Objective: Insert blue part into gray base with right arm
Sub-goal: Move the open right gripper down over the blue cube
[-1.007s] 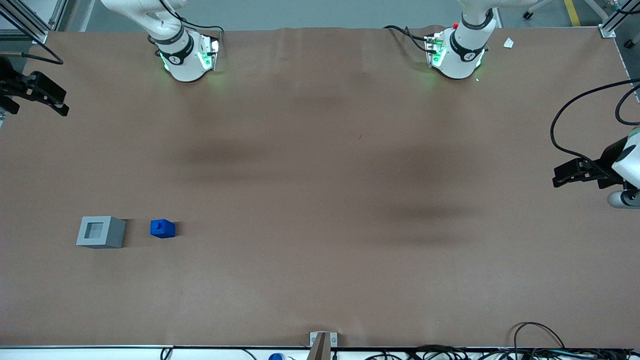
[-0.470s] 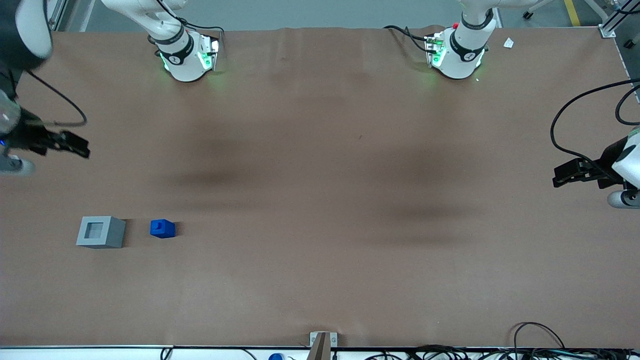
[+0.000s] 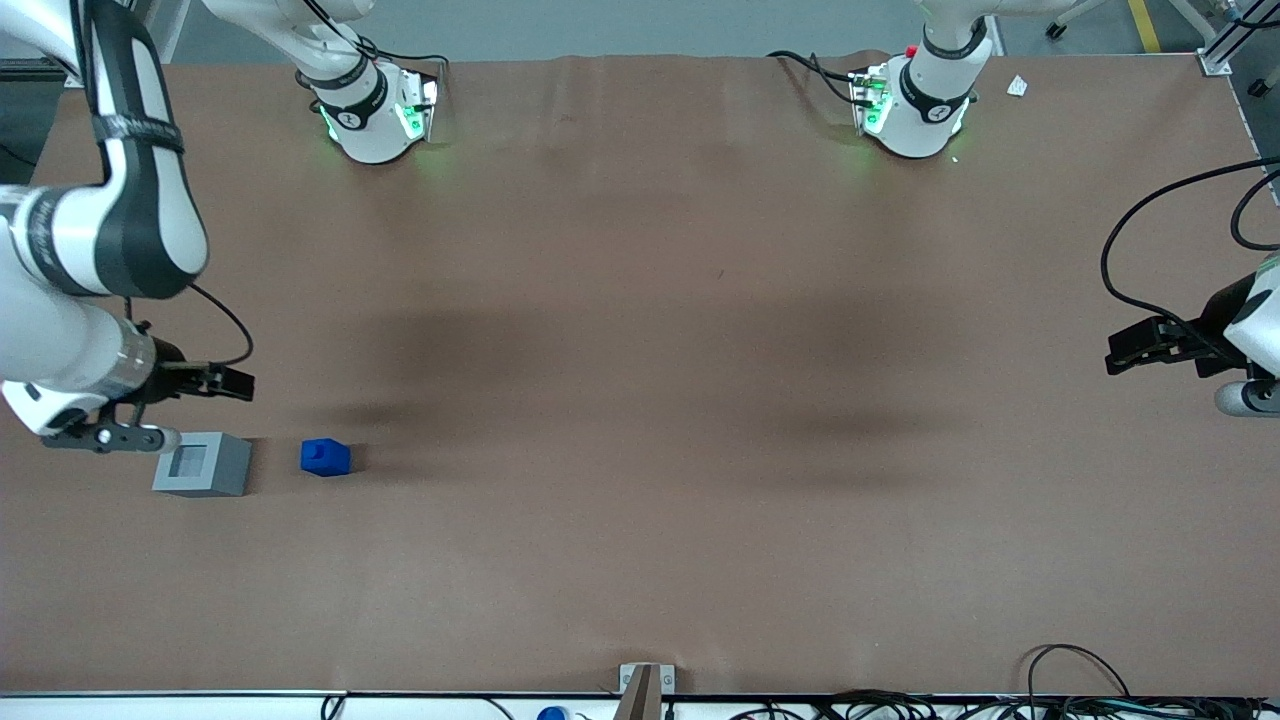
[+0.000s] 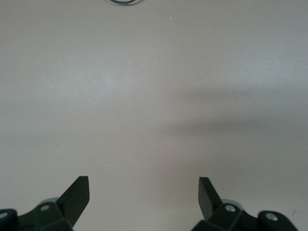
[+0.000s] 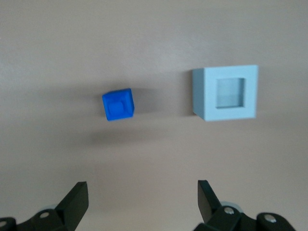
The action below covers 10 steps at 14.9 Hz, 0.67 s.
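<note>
Right arm: the white and dark-panelled right arm [image 3: 110,230] reaches over the working arm's end of the desk [image 3: 640,400], its forearm bent down toward the two task pieces.

Gripper: the black gripper [image 3: 232,383] hangs above the desk, a little farther from the front camera than the gray base and the blue part, and touches neither.

Fingers: in the right wrist view the two fingers [image 5: 77,197] stand wide apart with only bare desk between them; they hold nothing.

Blue part: the blue part [image 3: 325,457] sits on the desk with its smaller raised step facing up, just beside the gray base but apart from it, with a strip of desk between them. The wrist view shows it [image 5: 118,104] turned slightly askew to the base's edges.

Gray base: the gray base [image 3: 203,464] rests on the desk toward the working arm's end, about as far from the front camera as the blue part. Its square socket [image 5: 230,93] faces up and is unfilled.

Cable: a thin black cable [image 3: 225,325] loops from the arm's wrist down to the gripper.

Desk: a brown, even surface carrying soft shadows, one just beside the blue part.
</note>
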Available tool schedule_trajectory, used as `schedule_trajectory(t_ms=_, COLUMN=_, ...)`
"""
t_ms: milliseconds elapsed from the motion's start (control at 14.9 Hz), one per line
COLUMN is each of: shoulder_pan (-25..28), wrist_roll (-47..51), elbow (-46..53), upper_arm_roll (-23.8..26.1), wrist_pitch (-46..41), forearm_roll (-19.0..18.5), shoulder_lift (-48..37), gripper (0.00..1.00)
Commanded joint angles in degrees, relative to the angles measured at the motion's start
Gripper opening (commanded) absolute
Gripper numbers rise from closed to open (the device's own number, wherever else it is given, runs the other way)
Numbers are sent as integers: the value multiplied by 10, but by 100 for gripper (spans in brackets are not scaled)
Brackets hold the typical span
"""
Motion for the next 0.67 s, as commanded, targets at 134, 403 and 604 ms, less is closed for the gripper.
schedule_trajectory(t_ms=134, shoulder_pan=9, wrist_roll=6, elbow=-54, upper_arm_roll=2, wrist_pitch=133, forearm_roll=42, shoulder_lift=35, gripper=100)
schedule_trajectory(t_ms=403, shoulder_pan=9, wrist_roll=5, elbow=-80, upper_arm_roll=3, wrist_pitch=188, forearm_roll=54, shoulder_lift=59, gripper=100)
schedule_trajectory(t_ms=604, shoulder_pan=17, wrist_roll=-3, elbow=-89, upper_arm_roll=6, wrist_pitch=226, forearm_roll=60, shoulder_lift=78, gripper=100)
